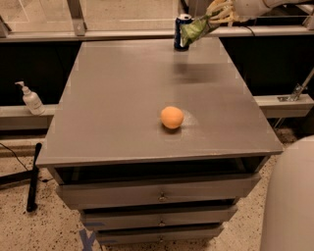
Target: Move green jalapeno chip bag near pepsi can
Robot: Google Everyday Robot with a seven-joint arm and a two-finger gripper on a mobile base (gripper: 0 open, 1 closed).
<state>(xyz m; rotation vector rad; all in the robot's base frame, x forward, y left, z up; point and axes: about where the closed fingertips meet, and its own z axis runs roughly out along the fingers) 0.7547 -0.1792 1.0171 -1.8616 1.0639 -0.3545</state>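
Gripper (219, 13) pinches upper end of green jalapeno chip bag (193, 30), held aloft over worktop (122, 98) rear edge, just beside pepsi can (179, 30). Bag probably light, crinkly, crushable; an edge pinch suits it.

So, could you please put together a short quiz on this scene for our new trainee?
1. True or false: the chip bag lies flat on the table.
2. What is closest to the bag? A the orange; B the soda can; C the pump bottle.
3. Fill in: the gripper is ___ on the bag.
Key: 1 false, the gripper holds it up beside the soda can. 2 B; the orange sits mid-table, the pump bottle off its left side. 3 shut.
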